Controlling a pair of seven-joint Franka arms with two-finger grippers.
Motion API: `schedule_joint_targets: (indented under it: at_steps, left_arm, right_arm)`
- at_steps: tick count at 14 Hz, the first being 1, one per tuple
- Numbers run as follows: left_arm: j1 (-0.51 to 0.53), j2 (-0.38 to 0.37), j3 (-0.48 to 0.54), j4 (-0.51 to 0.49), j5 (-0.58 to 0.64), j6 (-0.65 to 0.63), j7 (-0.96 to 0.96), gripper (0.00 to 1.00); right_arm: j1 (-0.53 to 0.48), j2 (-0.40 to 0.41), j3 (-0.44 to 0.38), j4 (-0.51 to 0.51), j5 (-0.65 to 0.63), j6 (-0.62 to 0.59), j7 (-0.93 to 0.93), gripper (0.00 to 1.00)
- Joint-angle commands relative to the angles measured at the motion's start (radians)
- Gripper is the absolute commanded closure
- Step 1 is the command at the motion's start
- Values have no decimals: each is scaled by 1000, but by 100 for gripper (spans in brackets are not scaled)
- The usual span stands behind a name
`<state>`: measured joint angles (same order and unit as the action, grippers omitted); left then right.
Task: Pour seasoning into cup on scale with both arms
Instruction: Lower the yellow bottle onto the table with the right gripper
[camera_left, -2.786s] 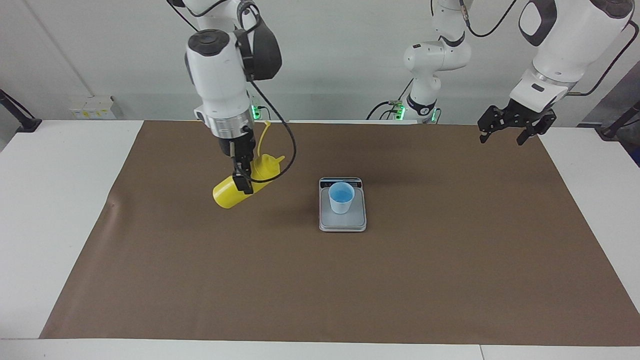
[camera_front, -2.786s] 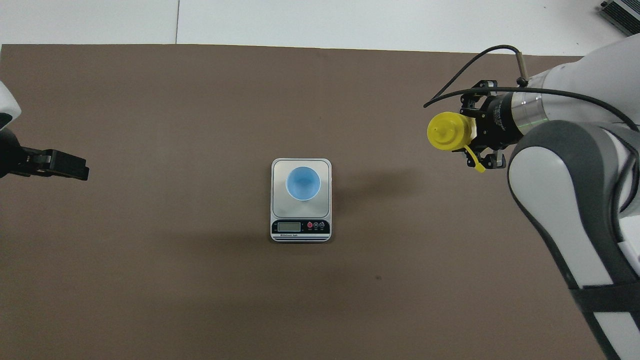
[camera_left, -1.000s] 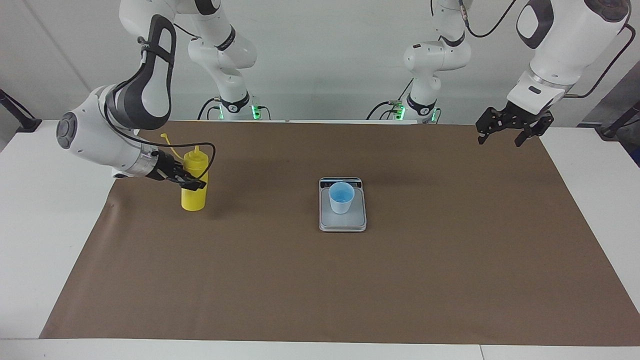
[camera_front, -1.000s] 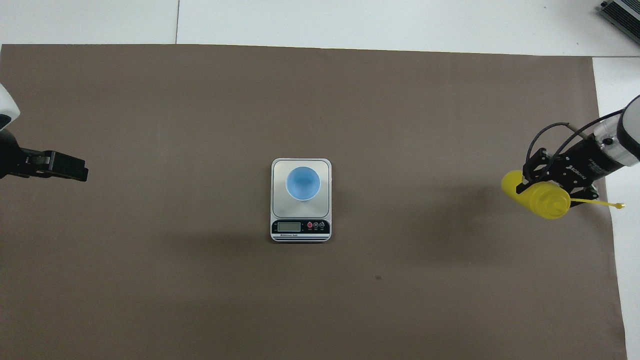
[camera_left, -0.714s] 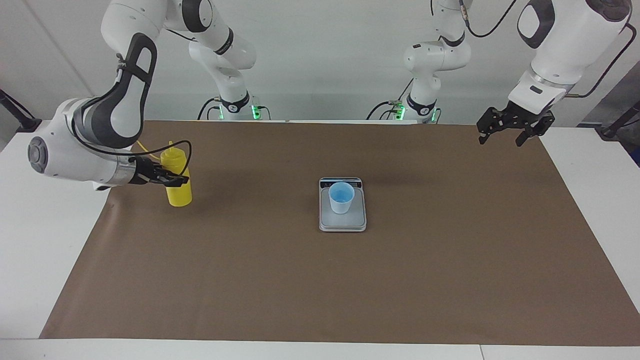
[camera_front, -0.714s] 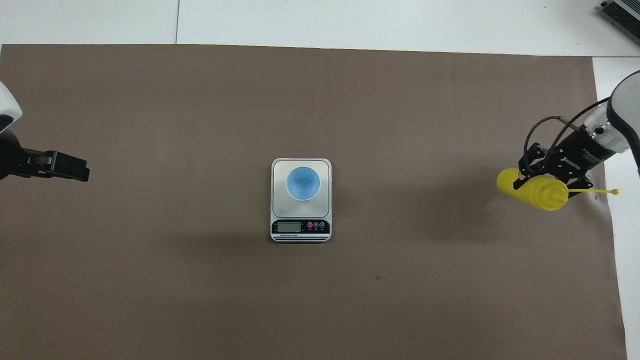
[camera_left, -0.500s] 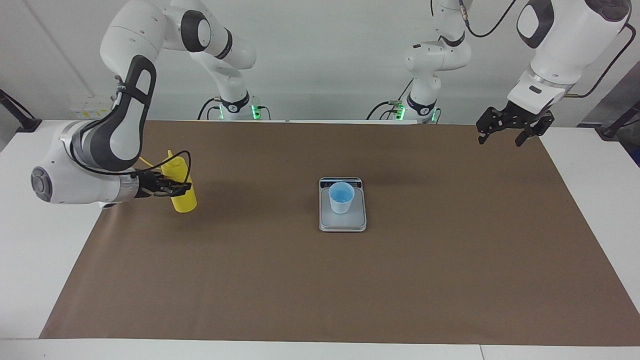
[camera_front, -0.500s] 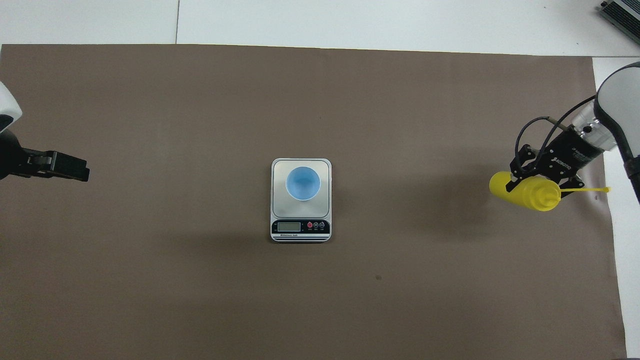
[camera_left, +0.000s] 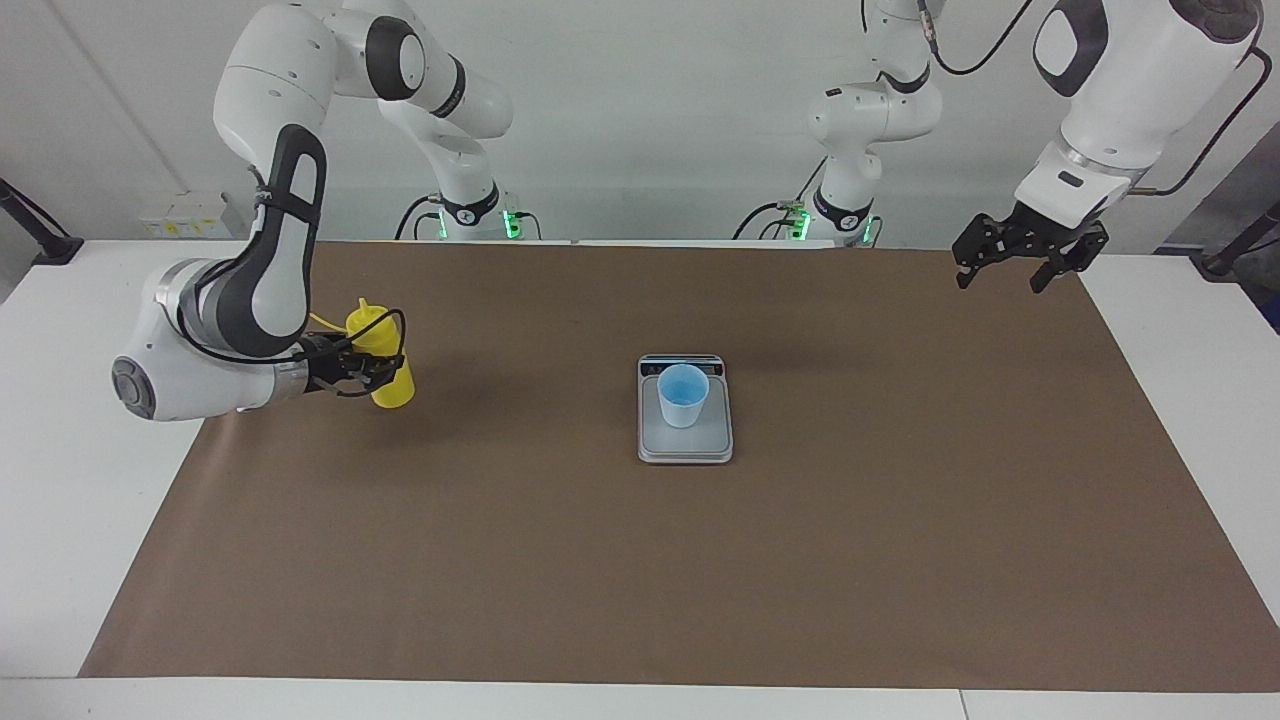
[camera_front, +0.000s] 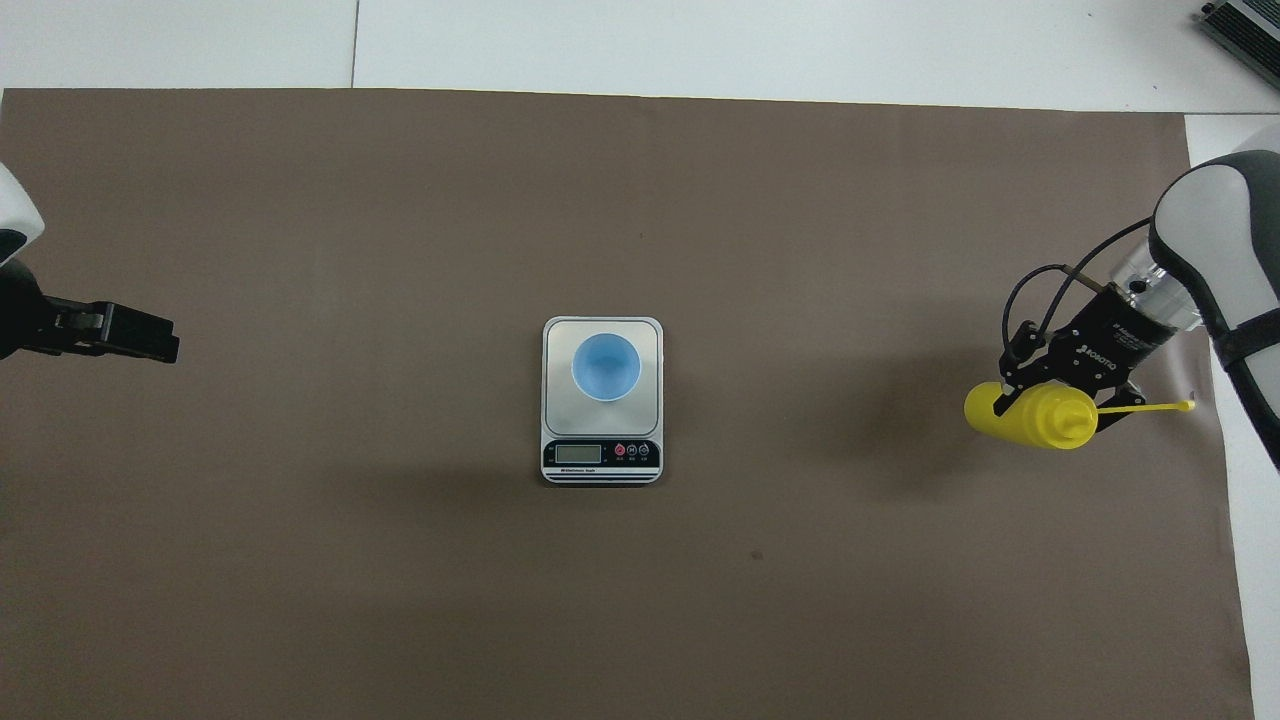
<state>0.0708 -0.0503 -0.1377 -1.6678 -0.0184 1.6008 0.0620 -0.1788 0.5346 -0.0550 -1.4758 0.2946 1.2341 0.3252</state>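
**Bottle back near the mat's edge, pour seemingly over**

Your right gripper (camera_left: 372, 371) is clamped on the seasoning (camera_left: 384, 366), which now stands close to upright, tipped a little, low over the brown mat (camera_left: 640, 560) at the right arm's end of the table, well apart from the scale (camera_left: 685, 440). Moments ago that bottle hung tilted much closer to the scale; in the last second it has only shuffled about near the mat's edge. Its base is clear of the mat. Read this as the return leg: the bottle looks ready to be set down and let go.

The cup (camera_left: 683, 395) sits on the scale's plate, unmoved throughout; no contents can be made out in it.

Your left gripper (camera_left: 1016, 252) waits with fingers apart, over the mat's edge at the left arm's end, where it has been all along.

Writing: the right gripper's body carries white lettering, seemingly "ROBOTIQ". The scale's display (camera_front: 578, 453) shows no legible figure, and the tiny print under it is unreadable
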Motion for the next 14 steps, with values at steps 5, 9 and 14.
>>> schedule_joint_targets:
  at_steps: [5, 9, 14]
  left_arm:
    - [-3, -29, 3, -35, 14, 21, 4, 0]
    - [-3, -29, 3, -35, 14, 19, 5, 0]
    - [-5, -29, 3, -35, 14, 19, 5, 0]
  right_arm:
    - [-14, -79, 9, -130, 8, 99, 8, 42]
    - [-13, -100, 7, -130, -8, 113, 9, 3]
    - [-2, -157, 6, -133, -11, 185, 9, 0]
